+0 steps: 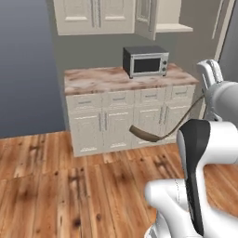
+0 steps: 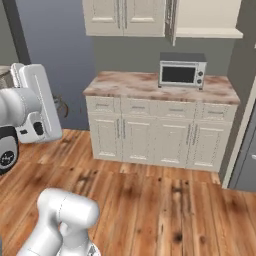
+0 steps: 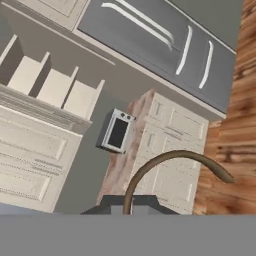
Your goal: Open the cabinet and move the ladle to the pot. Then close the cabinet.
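the gripper (image 3: 129,206) at the bottom centre of the hand view is clamped on the ladle (image 3: 165,162). its handle arcs up and right there. the cabinet (image 1: 151,18) stands open at the top of the left base view.

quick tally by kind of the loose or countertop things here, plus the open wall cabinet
ladle, held in the shut gripper: 1
microwave on the counter: 1
open wall cabinet: 1
total: 3
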Available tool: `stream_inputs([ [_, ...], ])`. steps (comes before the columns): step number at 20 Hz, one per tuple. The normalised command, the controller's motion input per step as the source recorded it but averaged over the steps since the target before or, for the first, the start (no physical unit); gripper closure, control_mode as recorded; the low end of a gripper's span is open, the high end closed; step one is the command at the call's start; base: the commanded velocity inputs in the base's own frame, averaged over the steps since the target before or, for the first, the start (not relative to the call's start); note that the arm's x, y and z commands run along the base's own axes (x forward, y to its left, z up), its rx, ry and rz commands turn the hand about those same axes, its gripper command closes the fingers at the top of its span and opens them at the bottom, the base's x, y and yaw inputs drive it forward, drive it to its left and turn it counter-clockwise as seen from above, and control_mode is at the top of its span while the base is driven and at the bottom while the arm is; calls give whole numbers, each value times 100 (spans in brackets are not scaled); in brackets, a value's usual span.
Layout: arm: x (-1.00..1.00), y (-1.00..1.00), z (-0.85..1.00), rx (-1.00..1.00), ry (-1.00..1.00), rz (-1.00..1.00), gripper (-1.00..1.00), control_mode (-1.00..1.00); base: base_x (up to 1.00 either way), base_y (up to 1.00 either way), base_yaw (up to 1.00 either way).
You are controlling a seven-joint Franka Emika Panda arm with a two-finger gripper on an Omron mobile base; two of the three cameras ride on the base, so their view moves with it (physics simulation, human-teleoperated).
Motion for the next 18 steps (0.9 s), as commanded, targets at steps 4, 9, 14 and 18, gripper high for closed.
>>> stream_inputs([
  [4, 0, 0, 0, 0, 0, 0, 100, 100, 1, 0, 48],
  [9, 0, 0, 0, 0, 0, 0, 100, 100, 5, -7, 70],
  [14, 0, 0, 0, 0, 0, 0, 100, 100, 13, 0, 84],
  [18, 0, 0, 0, 0, 0, 0, 100, 100, 32, 0, 93],
])
